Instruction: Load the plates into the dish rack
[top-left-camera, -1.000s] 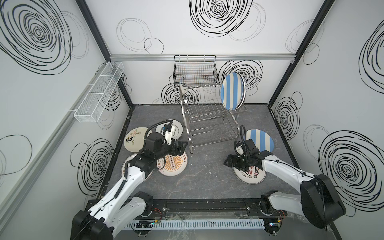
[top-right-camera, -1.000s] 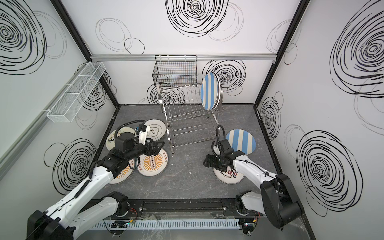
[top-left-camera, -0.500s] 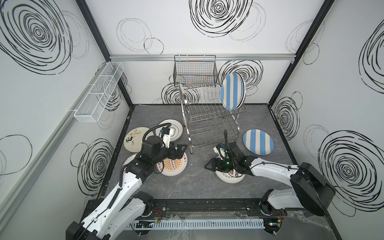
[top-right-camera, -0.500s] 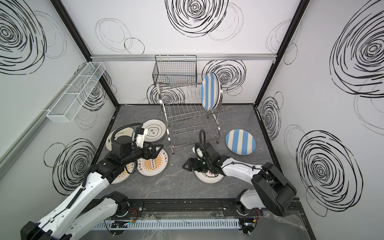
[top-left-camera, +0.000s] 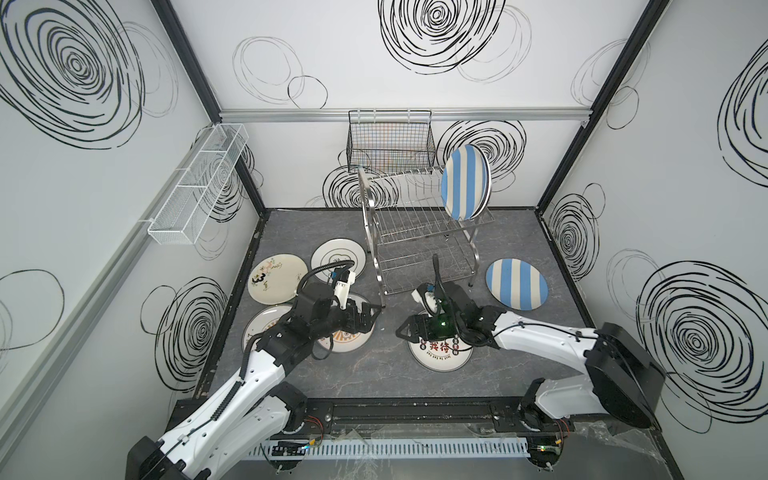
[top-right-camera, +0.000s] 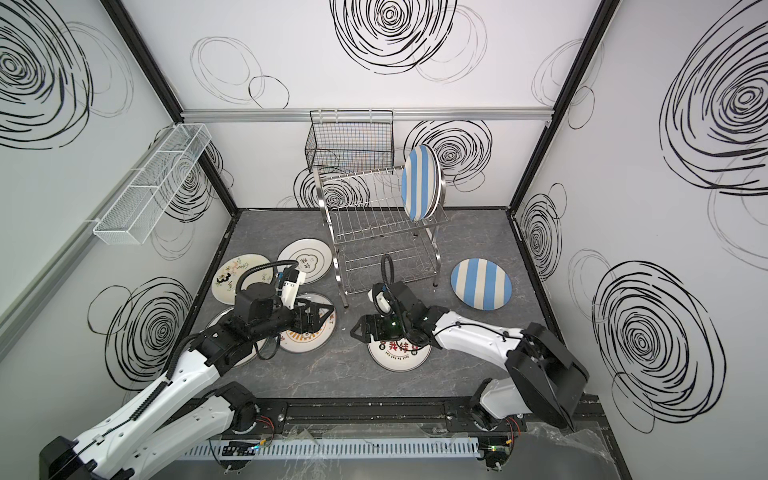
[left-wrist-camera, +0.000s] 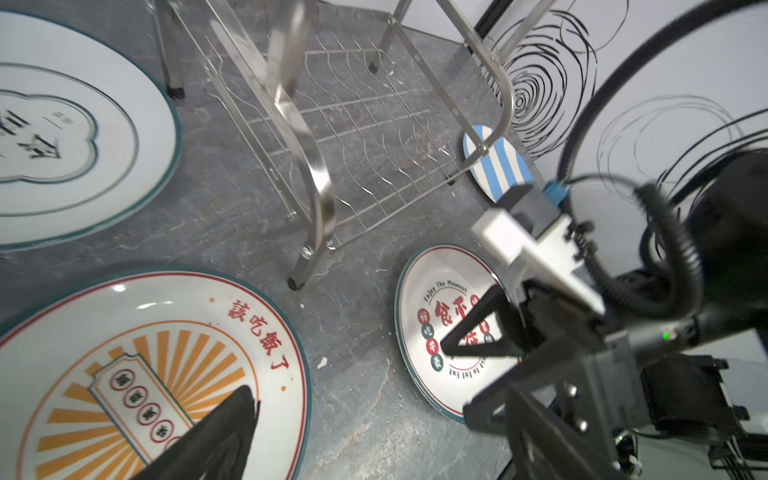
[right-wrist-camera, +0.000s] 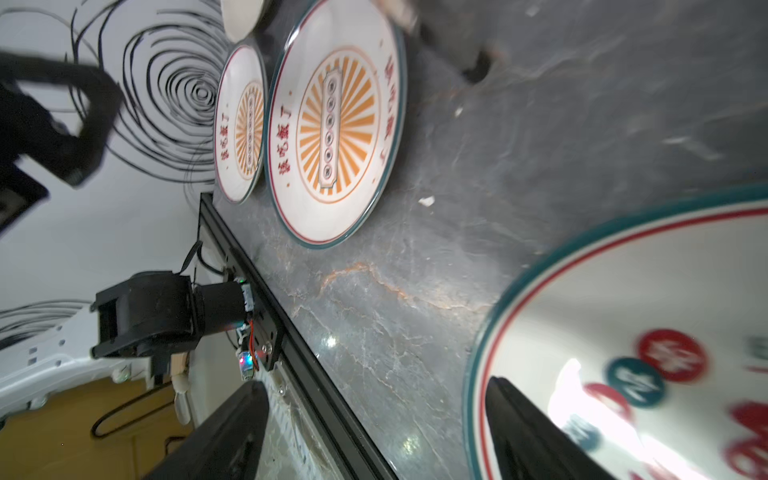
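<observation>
Striped plate (top-left-camera: 465, 185) is standing on edge in rack (left-wrist-camera: 309, 158) top tier, 12 o'clock. Red-print plate (top-left-camera: 440, 357) is lying on worktop (top-left-camera: 374, 374), 6 o'clock; right end effector (right-wrist-camera: 374, 386), released, is hovering over its rim. Left end effector (top-left-camera: 376, 318), released, is hovering over sunburst plate (left-wrist-camera: 166, 353), 8 o'clock.

The bench (top-left-camera: 357, 374) lies bare along its front edge and in the strip between the sunburst plate (top-left-camera: 348, 343) and the red-lettered plate (top-left-camera: 440, 353). The dish rack (top-left-camera: 419, 216) blocks the back middle (its near leg stands just beside the left gripper (top-left-camera: 372, 318)). The upper slots left of the upright striped plate (top-left-camera: 465, 185) stand open.
</observation>
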